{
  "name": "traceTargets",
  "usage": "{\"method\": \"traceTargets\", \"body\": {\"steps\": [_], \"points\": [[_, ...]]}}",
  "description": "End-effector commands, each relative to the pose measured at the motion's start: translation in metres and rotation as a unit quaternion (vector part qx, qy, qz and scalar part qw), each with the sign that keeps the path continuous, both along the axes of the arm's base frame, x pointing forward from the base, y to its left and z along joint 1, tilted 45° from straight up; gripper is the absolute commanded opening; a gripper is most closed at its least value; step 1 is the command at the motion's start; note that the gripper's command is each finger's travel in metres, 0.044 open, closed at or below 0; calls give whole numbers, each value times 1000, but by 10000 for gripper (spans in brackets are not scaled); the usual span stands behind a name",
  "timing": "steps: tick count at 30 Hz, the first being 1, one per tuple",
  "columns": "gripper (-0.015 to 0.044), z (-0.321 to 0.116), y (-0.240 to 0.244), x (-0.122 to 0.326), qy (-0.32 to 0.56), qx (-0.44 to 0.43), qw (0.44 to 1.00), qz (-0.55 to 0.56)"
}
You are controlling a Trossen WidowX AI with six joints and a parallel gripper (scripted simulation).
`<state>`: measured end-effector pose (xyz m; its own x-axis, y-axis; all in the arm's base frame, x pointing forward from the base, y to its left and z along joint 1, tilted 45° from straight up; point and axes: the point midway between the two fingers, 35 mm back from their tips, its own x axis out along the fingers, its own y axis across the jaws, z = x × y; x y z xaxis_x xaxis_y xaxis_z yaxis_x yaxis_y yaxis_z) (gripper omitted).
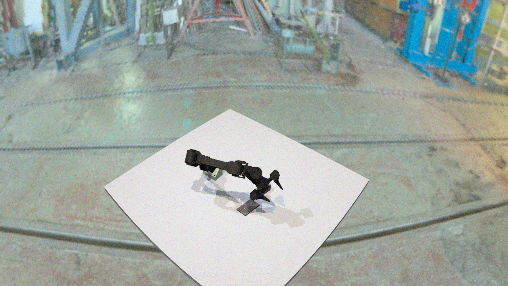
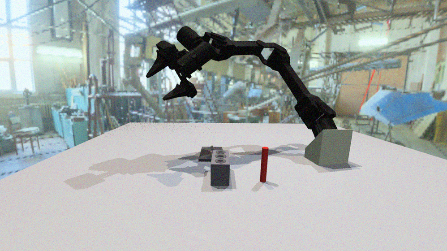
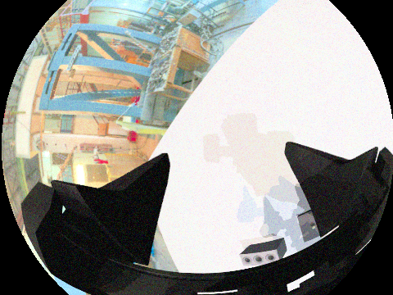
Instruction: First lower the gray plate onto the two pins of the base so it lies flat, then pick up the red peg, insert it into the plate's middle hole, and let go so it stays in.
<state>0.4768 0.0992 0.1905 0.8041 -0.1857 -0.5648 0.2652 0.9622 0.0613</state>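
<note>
The gray plate is a thick block with three holes in its top. This gray plate point(image 2: 219, 175) point(image 3: 262, 248) rests on the table beside the base, off its pins. The base point(image 1: 246, 212) point(image 2: 205, 157) point(image 3: 306, 229) is a thin dark sheet lying flat, with its two pins showing in the top view. The red peg point(image 2: 263, 164) stands upright on the table, apart from the gray plate. My gripper point(image 1: 276, 195) point(image 2: 155, 87) point(image 3: 231, 153) is wide open and empty, high above the table, with its fingers tilted downward. In the top view the arm hides the gray plate and the peg.
The white table point(image 1: 213, 241) point(image 2: 282, 224) carries the arm's gray mount point(image 2: 329, 148). The table's edge runs diagonally through the wrist view. The arm's shadows fall across the table around the base. Workshop scenery surrounds the table.
</note>
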Motion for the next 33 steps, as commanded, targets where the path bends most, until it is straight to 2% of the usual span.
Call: {"method": "traceTargets", "body": {"steps": [1, 4, 6, 8, 10, 13, 14, 15, 25, 30, 33], "points": [[440, -46, 23, -17, 126, -126, 980, 83], [440, -81, 39, -39, 235, -232, 929, 167], [440, -102, 48, -56, 308, -302, 872, 231], [440, -123, 57, -80, 393, -380, 777, 311], [440, -138, 63, -105, 467, -444, 660, 387], [440, -148, 70, -137, 550, -503, 462, 480], [440, -149, 70, -142, 562, -510, 425, 494], [440, -149, 71, -144, 566, -512, 412, 498], [440, -147, 64, -148, 566, -512, 412, 498], [440, -185, 26, -144, 566, -512, 412, 498], [440, -191, 20, -144, 566, -512, 412, 497]]}}
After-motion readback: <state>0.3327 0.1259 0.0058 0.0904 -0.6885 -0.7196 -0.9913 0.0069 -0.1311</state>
